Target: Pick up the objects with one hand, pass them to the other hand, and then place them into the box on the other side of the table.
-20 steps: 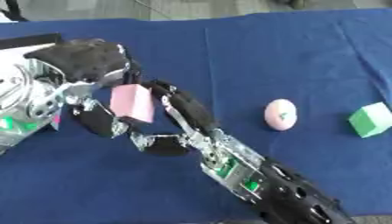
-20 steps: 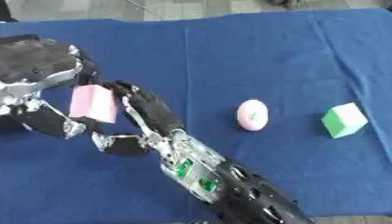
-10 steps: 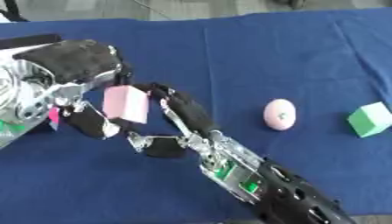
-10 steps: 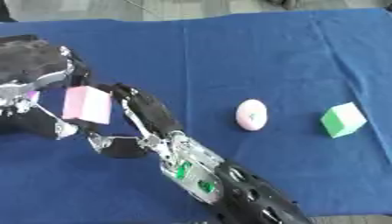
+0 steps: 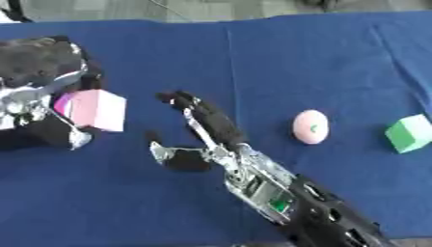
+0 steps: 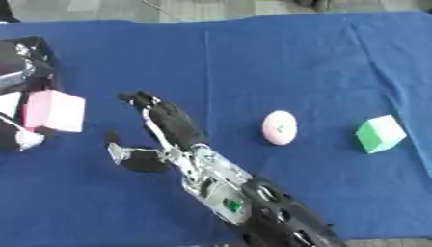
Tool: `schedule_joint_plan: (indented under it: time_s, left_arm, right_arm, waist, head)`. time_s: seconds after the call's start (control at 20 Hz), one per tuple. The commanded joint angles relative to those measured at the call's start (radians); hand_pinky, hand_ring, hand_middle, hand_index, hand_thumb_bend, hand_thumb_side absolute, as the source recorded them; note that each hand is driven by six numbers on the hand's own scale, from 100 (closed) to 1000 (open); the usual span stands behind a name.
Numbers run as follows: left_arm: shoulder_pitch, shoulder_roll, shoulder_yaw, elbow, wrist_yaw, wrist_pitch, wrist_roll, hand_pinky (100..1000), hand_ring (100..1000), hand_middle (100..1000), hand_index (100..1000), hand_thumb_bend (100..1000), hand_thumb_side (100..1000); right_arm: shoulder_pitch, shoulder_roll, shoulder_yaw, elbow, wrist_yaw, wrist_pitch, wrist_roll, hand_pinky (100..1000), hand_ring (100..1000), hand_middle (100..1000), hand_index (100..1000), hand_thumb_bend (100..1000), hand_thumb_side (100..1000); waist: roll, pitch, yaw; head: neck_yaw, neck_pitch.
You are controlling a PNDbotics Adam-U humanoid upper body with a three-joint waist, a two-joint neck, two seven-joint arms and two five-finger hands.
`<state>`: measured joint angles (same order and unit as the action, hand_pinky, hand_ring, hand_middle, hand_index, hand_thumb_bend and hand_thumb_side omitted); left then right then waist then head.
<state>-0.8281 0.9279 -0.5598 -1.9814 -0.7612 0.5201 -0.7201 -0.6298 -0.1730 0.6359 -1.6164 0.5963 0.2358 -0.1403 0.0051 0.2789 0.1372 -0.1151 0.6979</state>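
Your right hand (image 5: 207,132) has let go of the pink block (image 5: 93,110) and stayed almost in place, its fingers now spread and empty over the blue cloth (image 5: 253,58). Your left hand (image 5: 42,96) grasps the block at the left edge, so the handover looks complete. Right of your arm wait a pink ball (image 5: 310,126) and a green cube (image 5: 411,133).

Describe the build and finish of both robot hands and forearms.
The right hand has black fingers over silver metal linkages; its forearm shows an exposed silver frame with a green part inside, then a black casing toward the elbow. The left hand is likewise black on top with shiny silver metalwork beneath. No cables or markings can be made out.
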Motion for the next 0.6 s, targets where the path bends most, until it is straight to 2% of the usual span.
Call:
schedule_joint_plan:
  time_s: [0.05,0.1,0.2,0.35,0.6]
  left_arm:
    - [-0.003,0.048,0.037,-0.017,0.015,0.153,-0.119,659,534,355,478,215,100]
    - [0.01,0.06,0.049,-0.006,0.01,0.16,-0.109,656,531,354,480,168,100]
    - [0.038,0.097,0.09,0.034,-0.013,0.185,-0.083,651,530,354,482,141,100]
    - [0.06,0.1,0.162,0.106,-0.057,0.23,-0.038,650,530,356,485,129,100]
    - [0.07,0.062,0.283,0.219,-0.077,0.284,0.043,647,530,361,495,100,100]
  right_arm:
    - [-0.018,-0.011,-0.007,-0.03,-0.006,0.005,-0.001,841,781,803,896,100,630]
    - [-0.02,-0.022,-0.015,-0.042,-0.013,0.0,-0.007,842,781,801,893,121,372]
    - [-0.028,-0.046,-0.03,-0.083,-0.038,-0.015,-0.012,846,783,803,892,100,363]
    - [-0.039,-0.074,-0.043,-0.155,-0.076,-0.015,0.016,846,783,803,890,105,324]
    - [-0.06,-0.109,-0.084,-0.272,-0.13,0.022,0.073,838,762,790,872,103,304]
  waist:
    - [0.005,-0.014,0.0]
    - [-0.004,-0.018,0.009]
    - [-0.017,-0.02,0.007]
    - [-0.028,-0.018,-0.012]
    - [-0.038,-0.012,-0.045]
  head:
    - [0.018,-0.014]
    - [0.06,-0.02]
    - [0.129,-0.034]
    - [0.21,-0.058]
    - [0.289,-0.082]
